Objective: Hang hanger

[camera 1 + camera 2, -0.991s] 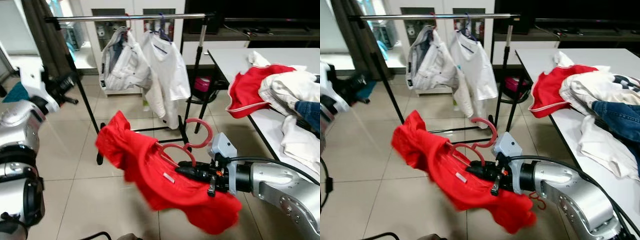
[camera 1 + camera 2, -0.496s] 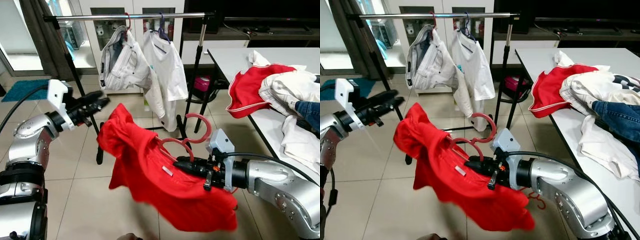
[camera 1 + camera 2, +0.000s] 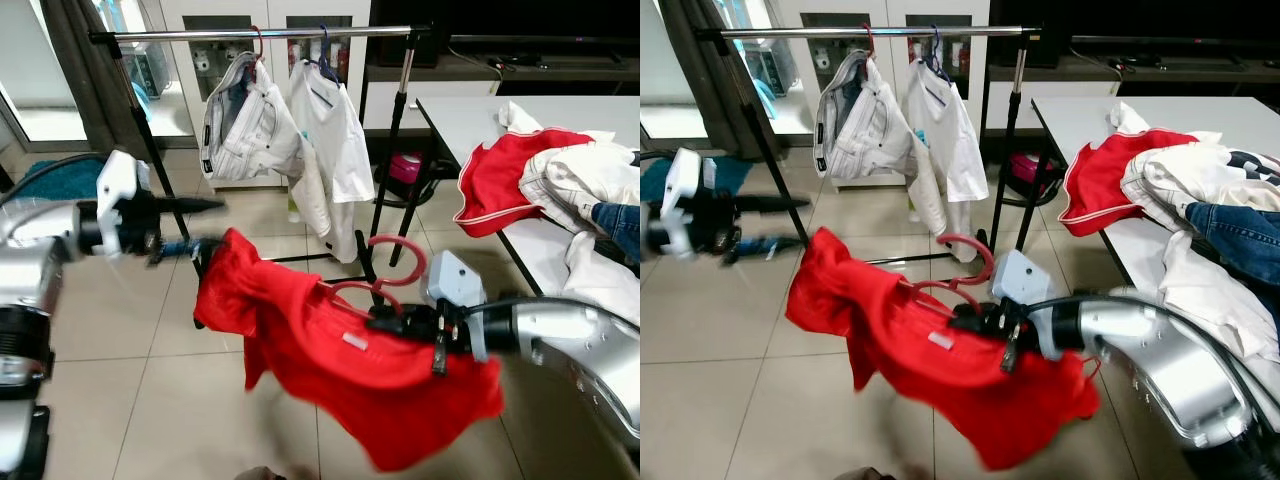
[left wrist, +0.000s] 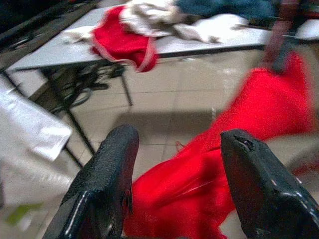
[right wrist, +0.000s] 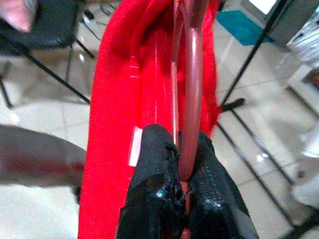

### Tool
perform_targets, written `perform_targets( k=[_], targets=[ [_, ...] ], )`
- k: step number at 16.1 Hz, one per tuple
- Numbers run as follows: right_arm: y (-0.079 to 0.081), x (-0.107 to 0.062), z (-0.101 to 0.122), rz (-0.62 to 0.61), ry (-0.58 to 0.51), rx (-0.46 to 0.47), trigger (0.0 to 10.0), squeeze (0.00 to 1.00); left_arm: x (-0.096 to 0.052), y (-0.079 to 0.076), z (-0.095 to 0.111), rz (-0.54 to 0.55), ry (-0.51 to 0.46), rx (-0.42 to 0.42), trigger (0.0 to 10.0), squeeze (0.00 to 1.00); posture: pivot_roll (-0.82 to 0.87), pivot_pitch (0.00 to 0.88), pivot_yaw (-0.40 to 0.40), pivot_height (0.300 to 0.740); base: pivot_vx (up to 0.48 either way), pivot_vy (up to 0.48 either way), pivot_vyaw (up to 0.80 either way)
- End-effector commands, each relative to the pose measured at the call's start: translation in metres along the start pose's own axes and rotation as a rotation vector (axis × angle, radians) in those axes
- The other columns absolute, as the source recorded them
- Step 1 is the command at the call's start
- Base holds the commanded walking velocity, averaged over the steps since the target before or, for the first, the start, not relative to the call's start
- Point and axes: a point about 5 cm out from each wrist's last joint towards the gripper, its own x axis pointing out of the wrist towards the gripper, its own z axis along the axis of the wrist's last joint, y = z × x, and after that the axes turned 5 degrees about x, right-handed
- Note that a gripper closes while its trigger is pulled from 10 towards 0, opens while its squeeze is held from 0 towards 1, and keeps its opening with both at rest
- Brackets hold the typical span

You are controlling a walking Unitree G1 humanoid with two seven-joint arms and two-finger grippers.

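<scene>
Nearest, the right pincer (image 3: 385,322) is clenched on the pink hanger (image 3: 385,272), which carries a red shirt (image 3: 330,350) drooping low over the floor, well short of the rail. To the left, the left pincer (image 3: 200,222) is spread apart, its fingers (image 4: 107,169) pointing at the shirt's near shoulder without gripping it. Far back, the rail (image 3: 250,34) already holds two white garments (image 3: 285,130), with bare rail on either side. More clothes lie on the desk (image 3: 470,115) at right. Lifting and hooking the hanger remain, I judge.
</scene>
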Motion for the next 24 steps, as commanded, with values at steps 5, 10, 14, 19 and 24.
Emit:
perform_targets(
  k=[5,10,14,19,24],
  targets=[
    [-0.011,-0.002,0.008,-0.032,-0.006,-0.144,10.0,0.00,0.017,-0.011,0.013,-0.225,0.123,0.183,10.0,0.00,-0.10,0.000,0.034,0.740,0.000,0.000,0.00],
    [-0.010,0.002,0.002,-0.020,0.017,-0.192,10.0,0.00,0.020,-0.014,-0.002,-0.241,0.258,0.304,10.0,0.00,-0.10,0.000,0.028,0.740,0.000,0.000,0.00],
    [-0.007,0.004,-0.002,-0.015,0.027,-0.210,10.0,0.00,0.028,-0.010,-0.006,-0.168,0.234,0.351,2.6,0.00,-0.11,0.000,0.030,0.740,0.000,0.000,0.00],
    [-0.007,0.005,-0.004,-0.012,0.026,-0.216,10.0,0.00,0.026,-0.010,-0.014,-0.169,0.236,0.327,0.0,0.00,-0.11,0.000,0.027,0.740,0.000,0.000,0.00],
    [-0.007,0.005,-0.004,-0.016,0.021,-0.219,10.0,0.00,0.028,-0.015,-0.021,-0.205,0.246,0.295,0.0,0.00,-0.12,0.000,0.031,0.740,0.000,0.000,0.00]
  ],
)
